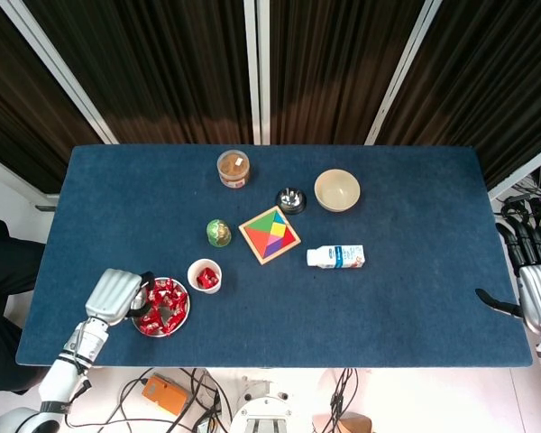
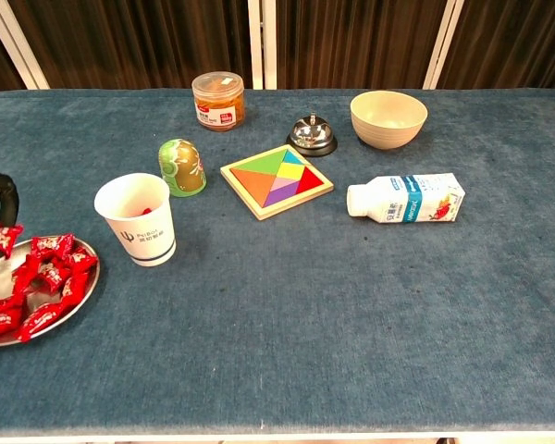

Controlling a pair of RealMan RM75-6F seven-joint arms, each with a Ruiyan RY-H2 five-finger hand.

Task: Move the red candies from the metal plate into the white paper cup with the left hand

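Lower left of the head view: metal plate [image 1: 184,317] heaped with red candies [image 1: 165,307], left hand [image 1: 117,296] at its left rim, fingers curled down over the pile. In the chest view, a dark fingertip [image 2: 6,194] at the far left edge with one candy [image 2: 2,238] directly below it, raised above the rest; apparently pinched, though actual contact cannot be told. Just right of the plate, white paper cup [image 1: 205,275], upright, with red candy already inside. Further up the blue table [image 1: 415,298]: green egg-shaped toy [image 1: 218,233], clear lidded jar [image 1: 233,169] with brownish contents, beige bowl [image 1: 337,190] showing nothing inside, silver call bell [image 1: 290,199], tangram puzzle [image 1: 270,234] in its wooden tray, milk carton [image 1: 335,257] lying on its side. Far right edge: right hand [image 1: 534,293], off the table, holding nothing, thumb stretched out to the left, fingers spread.
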